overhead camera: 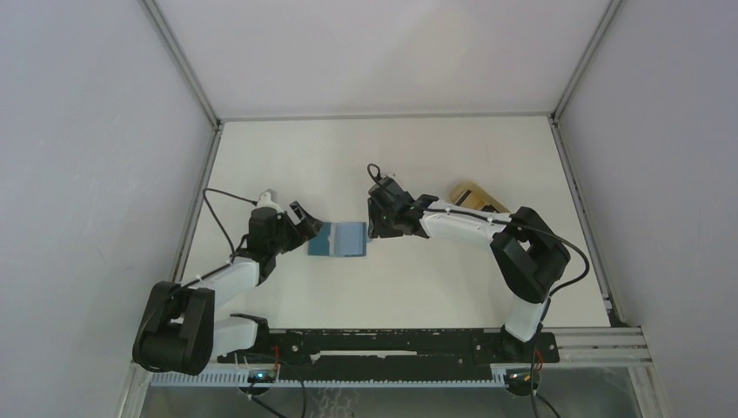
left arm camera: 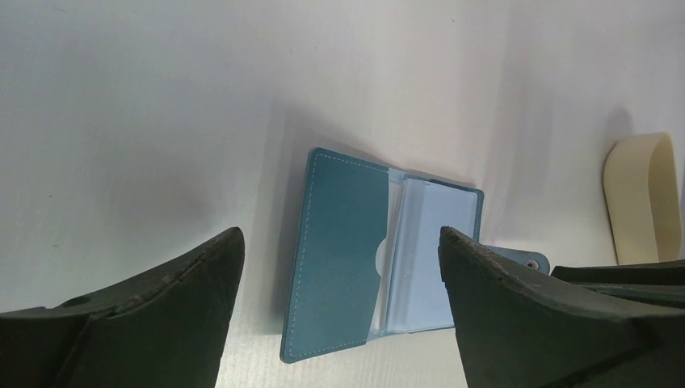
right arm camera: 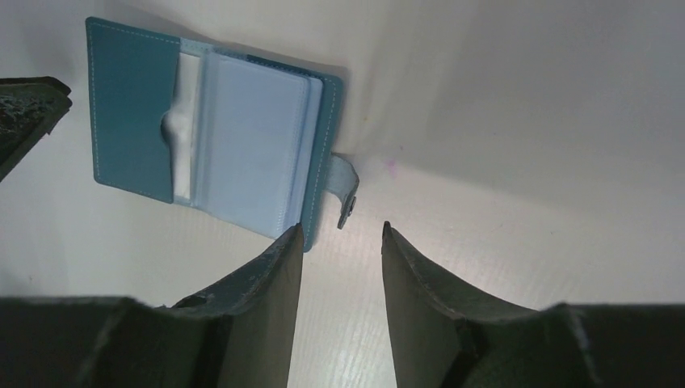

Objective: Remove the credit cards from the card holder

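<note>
The left gripper (overhead camera: pixel 308 220) is wide open and holds nothing. The right gripper (right arm camera: pixel 342 229) is open just a little and holds nothing too. Between them the card holder (overhead camera: pixel 339 239) lies open like a book on the surface (overhead camera: pixel 435 148). Its snap tab (right arm camera: pixel 347 187) sticks out just beside the right gripper. A pale card (right arm camera: pixel 184 158) seems to sit in its teal pocket, not yet pulled out. Farther back on the right lies a tan thing (overhead camera: pixel 470 193). It is an open box, not a card. Opening looks done; most of the pulling looks left.
</note>
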